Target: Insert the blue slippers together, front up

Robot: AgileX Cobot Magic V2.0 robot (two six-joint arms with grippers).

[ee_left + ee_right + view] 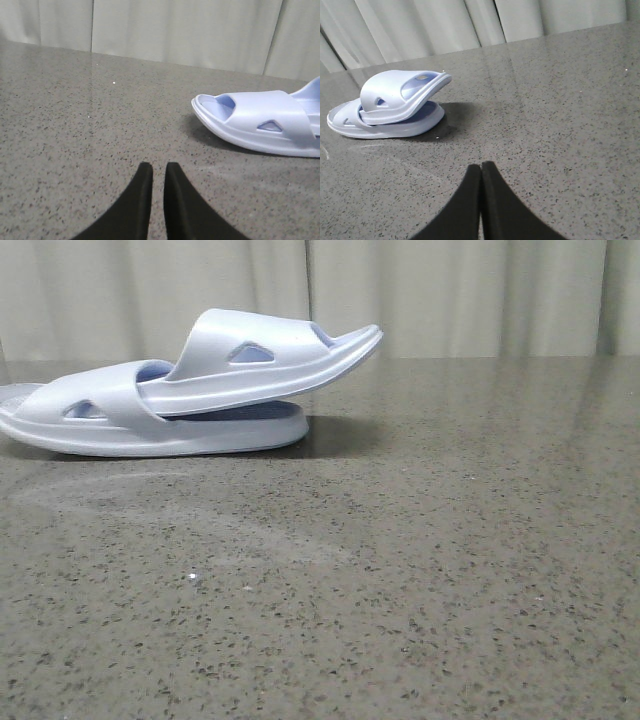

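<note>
The two pale blue slippers lie at the far left of the table in the front view. The lower slipper (150, 425) lies flat. The upper slipper (260, 360) is pushed under the lower one's strap and tilts with its toe end up to the right. The right wrist view shows the same pair, upper (395, 95) and lower (385, 127). The left wrist view shows one slipper's end (260, 122). My left gripper (159, 167) is empty, its jaws nearly together with a narrow gap. My right gripper (481, 166) is shut and empty. Both are well away from the slippers.
The grey speckled stone table (400, 570) stretches across the view. A pale curtain (450, 290) hangs behind its far edge. Neither arm shows in the front view.
</note>
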